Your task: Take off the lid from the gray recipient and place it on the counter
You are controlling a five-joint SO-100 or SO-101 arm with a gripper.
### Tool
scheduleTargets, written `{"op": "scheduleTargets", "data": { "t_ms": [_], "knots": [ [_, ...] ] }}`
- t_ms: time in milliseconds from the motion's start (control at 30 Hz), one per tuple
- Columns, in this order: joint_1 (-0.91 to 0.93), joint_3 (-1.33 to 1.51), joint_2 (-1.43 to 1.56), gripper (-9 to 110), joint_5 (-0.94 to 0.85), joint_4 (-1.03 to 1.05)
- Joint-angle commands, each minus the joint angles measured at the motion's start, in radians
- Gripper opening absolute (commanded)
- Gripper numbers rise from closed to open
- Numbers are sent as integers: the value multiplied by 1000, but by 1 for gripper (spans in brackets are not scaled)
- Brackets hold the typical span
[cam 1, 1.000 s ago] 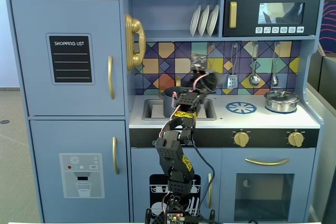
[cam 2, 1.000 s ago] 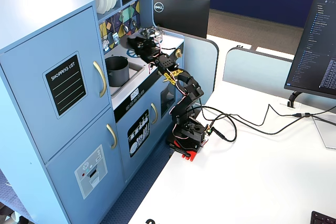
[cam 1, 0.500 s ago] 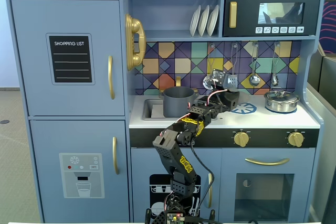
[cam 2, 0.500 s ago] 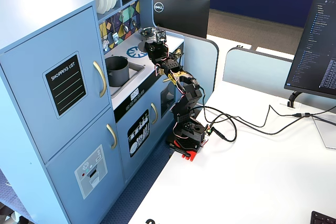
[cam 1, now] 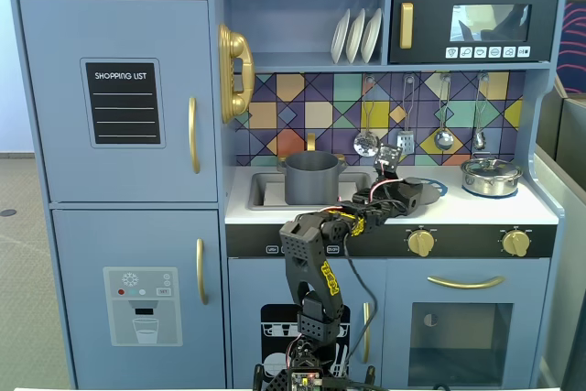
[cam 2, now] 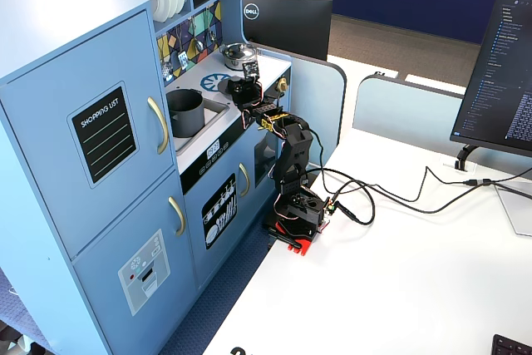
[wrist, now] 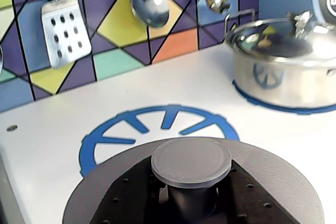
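Note:
The dark gray lid (wrist: pixel 278 182) fills the bottom of the wrist view, and its round knob (wrist: pixel 191 161) sits between my black fingers (wrist: pixel 131 195). My gripper (wrist: pixel 191 198) is shut on the knob's stem. It holds the lid low over the white counter (wrist: pixel 58 129), over the near part of the blue burner ring (wrist: pixel 157 114). I cannot tell if the lid touches the counter. In a fixed view the gripper (cam 1: pixel 404 191) is right of the gray recipient (cam 1: pixel 311 178), which stands open in the sink. The recipient (cam 2: pixel 184 112) and gripper (cam 2: pixel 245 89) also show in another fixed view.
A shiny silver pot with its lid (wrist: pixel 278 61) stands on the right burner, also seen in a fixed view (cam 1: pixel 491 174). A slotted spatula (wrist: pixel 65 27) and a ladle (wrist: pixel 149 3) hang on the tiled back wall. Two knobs (cam 1: pixel 421 243) line the counter's front.

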Motion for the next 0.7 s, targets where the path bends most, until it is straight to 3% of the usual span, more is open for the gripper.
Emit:
{"op": "scheduleTargets", "data": {
  "t_ms": [0, 367, 667],
  "knots": [
    [-8, -15, -23, 0, -8, -57],
    [-18, -8, -84, 0, -15, -103],
    [12, 54, -75, 34, -8, -140]
  ]
}}
